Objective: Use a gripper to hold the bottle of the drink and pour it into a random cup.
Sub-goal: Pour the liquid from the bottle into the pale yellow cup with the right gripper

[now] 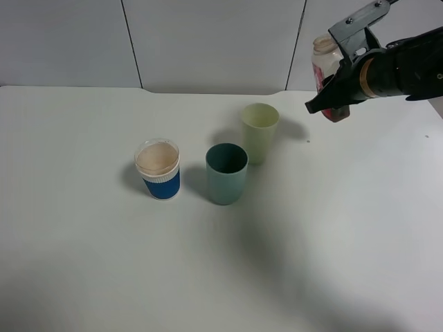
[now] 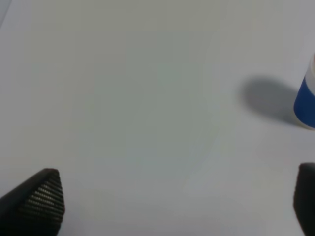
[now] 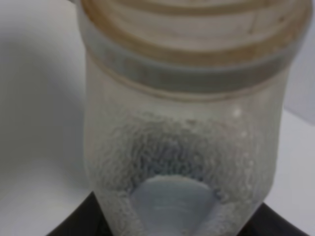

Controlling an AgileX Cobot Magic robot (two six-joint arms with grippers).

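Presently we record six items.

1. Right gripper (image 1: 327, 98): black, at the far right of the high view. Its fingers are pinching the lower body of the bottle (image 1: 324, 63).
2. Bottle: translucent with a red-pink label, its wide capless neck uppermost, close to upright. It is held off the white table (image 1: 83, 263), to the right of the cups and touching none. In the right wrist view its ribbed neck and frosted wall fill the frame. We cannot tell how much it holds.
3. Pale yellow-green cup (image 1: 259, 131): upright, the farthest back of the three and well apart from the bottle.
4. Teal cup (image 1: 226, 174): upright, just in front and to the left of the yellow-green one. We cannot tell whether they touch.
5. Blue-and-white cup (image 1: 158, 169): upright, left of the teal cup and apart from it, pale tan at the mouth.
6. Left gripper (image 2: 172, 204): seen only in its own wrist view, fingertips spread wide with bare table between them. The blue-and-white cup's edge stands off to one side.
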